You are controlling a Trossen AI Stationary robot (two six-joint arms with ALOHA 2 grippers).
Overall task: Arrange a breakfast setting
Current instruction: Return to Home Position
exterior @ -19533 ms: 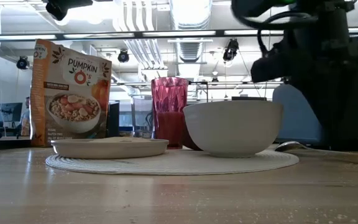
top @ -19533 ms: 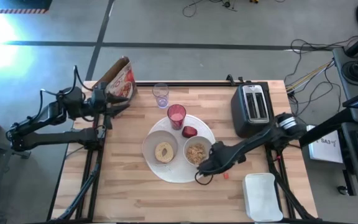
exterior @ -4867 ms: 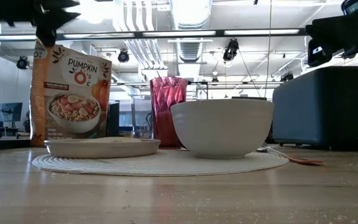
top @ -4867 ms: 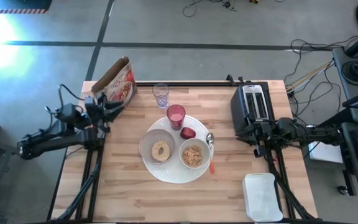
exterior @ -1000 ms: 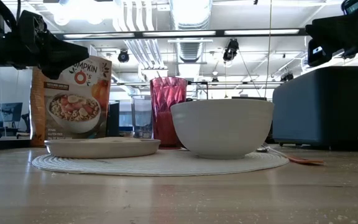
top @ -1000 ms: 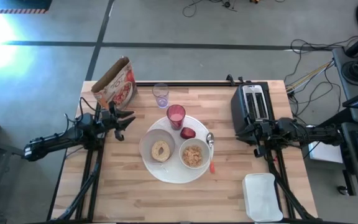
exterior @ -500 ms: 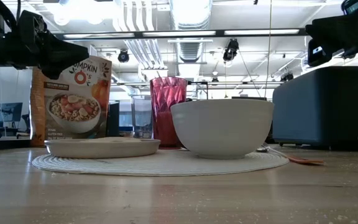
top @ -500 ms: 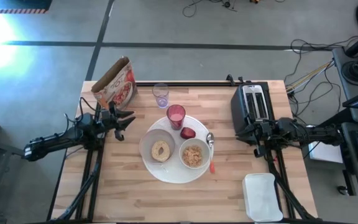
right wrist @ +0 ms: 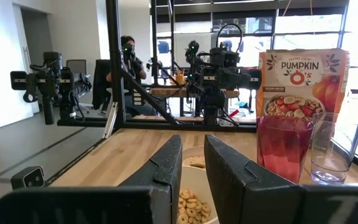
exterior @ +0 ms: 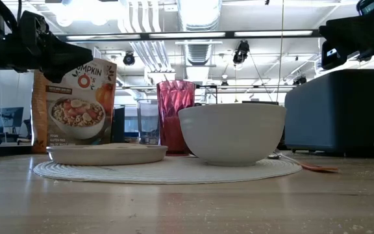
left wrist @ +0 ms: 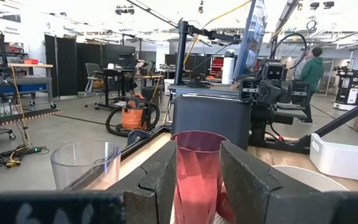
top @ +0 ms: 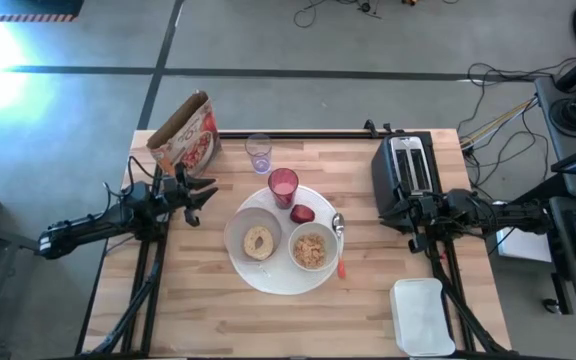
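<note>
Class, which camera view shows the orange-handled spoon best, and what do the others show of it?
The high view: the whole orange-handled spoon lies beside the cereal bowl. The low view shows it only edge-on; neither wrist view shows it.

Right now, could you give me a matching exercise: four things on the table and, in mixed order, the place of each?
1 bagel
2 apple
3 spoon
4 glass

a off the mat, by the box
b in a bowl
c mat's edge, toaster side
d between tumbler and cereal

Pairs: 1-b, 2-d, 3-c, 4-a
</note>
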